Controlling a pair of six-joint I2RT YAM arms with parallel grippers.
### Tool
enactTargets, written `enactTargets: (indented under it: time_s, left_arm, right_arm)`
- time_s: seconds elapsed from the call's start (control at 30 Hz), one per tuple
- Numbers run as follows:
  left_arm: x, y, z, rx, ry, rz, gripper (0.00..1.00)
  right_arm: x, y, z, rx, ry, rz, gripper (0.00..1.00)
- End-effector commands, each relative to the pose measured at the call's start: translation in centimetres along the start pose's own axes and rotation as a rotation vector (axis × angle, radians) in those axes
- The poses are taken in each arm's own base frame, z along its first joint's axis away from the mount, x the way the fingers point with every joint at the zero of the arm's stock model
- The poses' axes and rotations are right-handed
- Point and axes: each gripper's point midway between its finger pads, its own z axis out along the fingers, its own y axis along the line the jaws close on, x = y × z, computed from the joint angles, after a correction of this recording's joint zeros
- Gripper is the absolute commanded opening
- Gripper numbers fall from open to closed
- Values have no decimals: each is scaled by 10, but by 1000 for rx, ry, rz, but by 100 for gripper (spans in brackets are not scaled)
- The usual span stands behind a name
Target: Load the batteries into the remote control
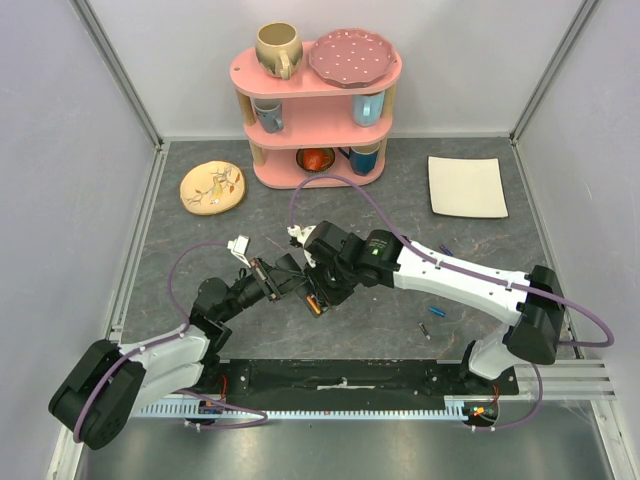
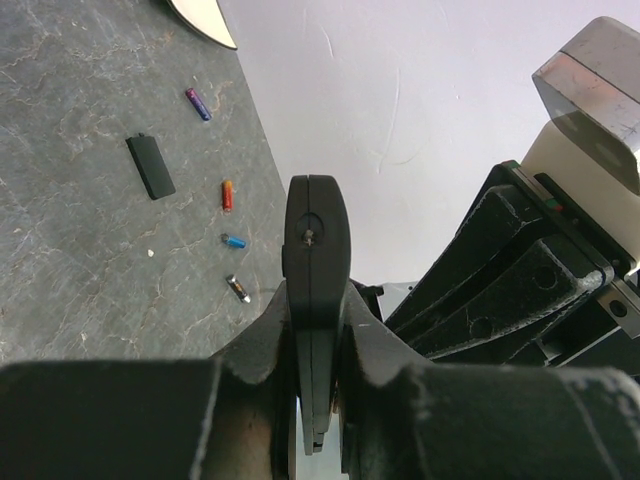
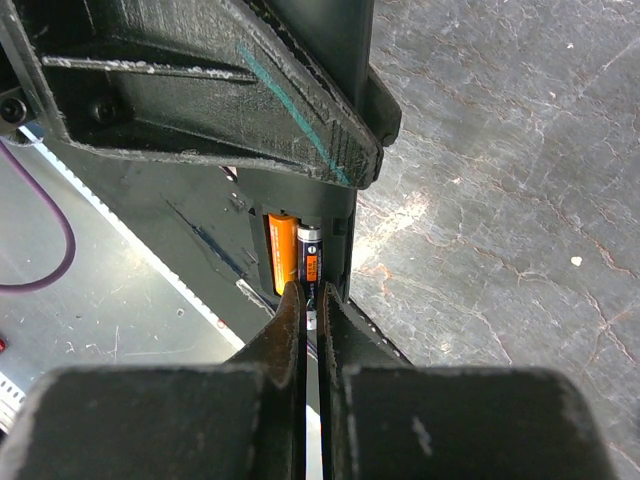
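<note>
Remote control (image 2: 317,260) hangs above the middle of the table (image 2: 70,250), clamped edge-on in your left gripper (image 2: 317,345). Its fingers are closed tight on the remote's sides, likely so the battery slot faces the right arm. Your right gripper (image 3: 312,300) has its fingers shut, with their tips against a dark battery (image 3: 308,258), whose far end lies in the slot beside an orange battery (image 3: 281,250) already seated there. Four spare batteries (image 2: 227,194) and a small black cover (image 2: 151,166) lie loose on the table, off to the right.
</note>
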Motion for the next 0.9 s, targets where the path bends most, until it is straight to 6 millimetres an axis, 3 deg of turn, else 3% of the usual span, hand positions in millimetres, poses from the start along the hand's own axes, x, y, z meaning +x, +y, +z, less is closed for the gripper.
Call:
enactTargets:
  time_s: [0.0, 0.4, 0.87]
  left_arm:
    - [7, -31, -4, 133, 30, 16, 2]
    - [1, -30, -2, 116, 0, 1, 2]
    - [0, -21, 1, 76, -4, -2, 2]
  right_arm:
    - [-22, -14, 6, 61, -57, -4, 0]
    - [-18, -16, 4, 64, -53, -1, 16]
    - [-17, -15, -2, 62, -53, 0, 26]
